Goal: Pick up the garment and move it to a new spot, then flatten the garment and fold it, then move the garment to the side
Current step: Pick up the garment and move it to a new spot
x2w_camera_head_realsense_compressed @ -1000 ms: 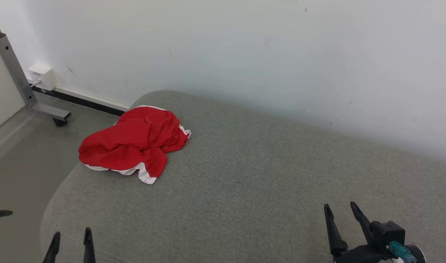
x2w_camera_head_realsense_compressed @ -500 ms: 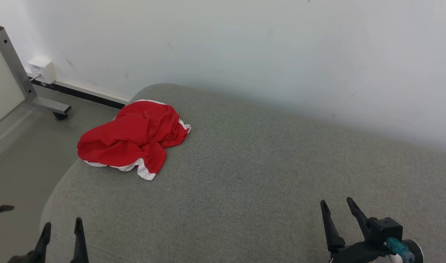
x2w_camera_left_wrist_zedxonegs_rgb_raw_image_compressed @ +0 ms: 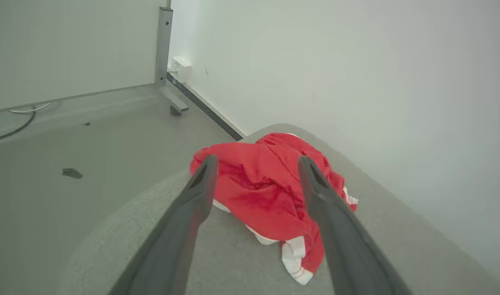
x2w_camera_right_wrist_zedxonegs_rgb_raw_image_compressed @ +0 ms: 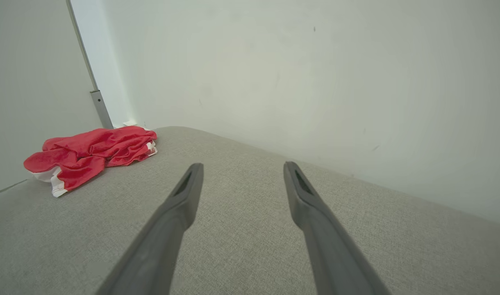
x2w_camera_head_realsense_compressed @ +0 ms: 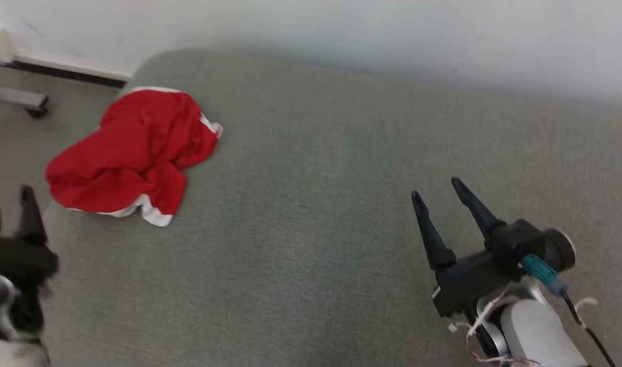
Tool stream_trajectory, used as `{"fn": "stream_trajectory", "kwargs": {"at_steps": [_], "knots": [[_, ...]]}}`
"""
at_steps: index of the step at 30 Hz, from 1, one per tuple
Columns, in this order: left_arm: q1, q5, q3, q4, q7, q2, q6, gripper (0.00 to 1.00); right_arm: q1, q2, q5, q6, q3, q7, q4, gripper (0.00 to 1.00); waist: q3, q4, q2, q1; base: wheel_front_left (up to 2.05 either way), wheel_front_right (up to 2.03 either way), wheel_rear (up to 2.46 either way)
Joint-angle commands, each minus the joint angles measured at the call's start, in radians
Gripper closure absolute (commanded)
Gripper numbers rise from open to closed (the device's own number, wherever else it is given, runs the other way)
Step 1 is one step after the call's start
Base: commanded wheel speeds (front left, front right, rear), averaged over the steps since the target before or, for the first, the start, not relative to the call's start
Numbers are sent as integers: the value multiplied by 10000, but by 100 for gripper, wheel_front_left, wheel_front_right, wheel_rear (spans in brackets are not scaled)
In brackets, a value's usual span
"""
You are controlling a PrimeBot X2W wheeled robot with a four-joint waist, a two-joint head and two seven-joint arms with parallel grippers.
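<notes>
garment (x2w_camera_head_realsense_compressed: 130, 153): soft red cloth, slight sheen | seat (x2w_camera_head_realsense_compressed: 316, 178): coarse grey woven fabric, matt | right gripper (x2w_camera_head_realsense_compressed: 435, 186): matt dark plastic | post (x2w_camera_left_wrist_zedxonegs_rgb_raw_image_compressed: 164, 45): dull grey metal

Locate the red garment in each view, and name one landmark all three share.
Head view: red garment upper left, on the grey cushion.
Left wrist view: centre, between fingers of the left gripper.
Right wrist view: far left, mid-height.
Shared landmark: the grey cushion beneath it.

1 crumpled red white-trimmed garment (x2w_camera_head_realsense_compressed: 130, 153), upper left; 1 grey fabric cushion (x2w_camera_head_realsense_compressed: 311, 239); 2 black two-fingered grippers: left gripper (x2w_camera_head_realsense_compressed: 10, 204), right gripper (x2w_camera_head_realsense_compressed: 436, 187); 1 grey metal post (x2w_camera_left_wrist_zedxonegs_rgb_raw_image_compressed: 164, 45).
</notes>
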Motion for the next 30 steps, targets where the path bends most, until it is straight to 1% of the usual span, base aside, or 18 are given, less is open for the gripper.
{"fn": "stream_trajectory", "kwargs": {"at_steps": [1, 4, 5, 6, 7, 10, 14, 17, 21, 23, 26, 27, 28, 30], "knots": [[-834, -687, 468, 231, 460, 81, 174, 0, -400, -126, 47, -30, 188, 52, -212, 0, 2313, -1621, -2, -1, 0, 0, 0], [-1803, -1531, 1035, 581, 1334, 373, 439, 0, -880, -197, 75, -30, 418, 97, -493, 0, 3123, -2065, -2, -1, 0, 0, 0], [-2060, -1723, 1177, 620, 1627, 526, 543, 0, -1025, -185, 83, -30, 521, 115, -581, 0, 3394, -2221, -2, -1, 0, 0, 0], [-2060, -1723, 1177, 620, 1627, 526, 543, 0, -1025, -185, 83, -30, 521, 115, -581, 0, 3394, -2221, -2, -1, 0, 0, 0], [-2303, -1923, 1257, 697, 1929, 605, 639, 0, -1145, -207, 81, -30, 551, 90, -644, 0, 3601, -2324, -2, -1, 0, 0, 0], [-2831, -2369, 1538, 676, 2903, 810, 1147, 0, -1411, -230, 66, -30, 689, 11, -816, 0, 4180, -2625, -2, -1, 0, 0, 0], [-3198, -2805, 1930, 409, 3833, 1072, 1828, 0, -1697, -200, 40, -30, 883, -53, -882, 0, 4659, -2954, -2, -1, 0, 0, 0], [-3194, -2818, 1922, 139, 4454, 1313, 2196, 0, -1853, -141, 82, -30, 991, -127, -877, 0, 4832, -3229, -2, -1, 0, 0, 0], [-2914, -2501, 1764, -132, 5116, 1600, 2806, 0, -1870, -79, 88, -30, 999, -236, -842, 0, 4890, -3477, -2, -1, 0, 0, 0], [-2724, -2367, 1670, -124, 5453, 1614, 3119, 0, -1810, -69, 90, -30, 966, -285, -807, 0, 4864, -3565, -2, -1, 0, 0, 0], [-2340, -2232, 1475, -61, 5824, 1570, 3312, 0, -1703, -75, 82, -30, 899, -310, -741, 0, 4768, -3658, -2, -1, 0, 0, 0], [-2192, -2156, 1411, -52, 5846, 1582, 3336, 27, -1678, -84, 86, -30, 862, -329, -720, 0, 4726, -3680, -2, -1, 0, 0, 0], [-2090, -2132, 1385, -27, 5867, 1581, 3326, 98, -1662, -83, 86, -30, 844, -338, -712, 0, 4675, -3698, -2, -1, 0, 0, 0], [-1978, -2204, 1388, 33, 5851, 1503, 3233, 100, -1633, -78, 67, -30, 784, -343, -700, 0, 4558, -3690, -2, -1, 0, 0, 0]]}}
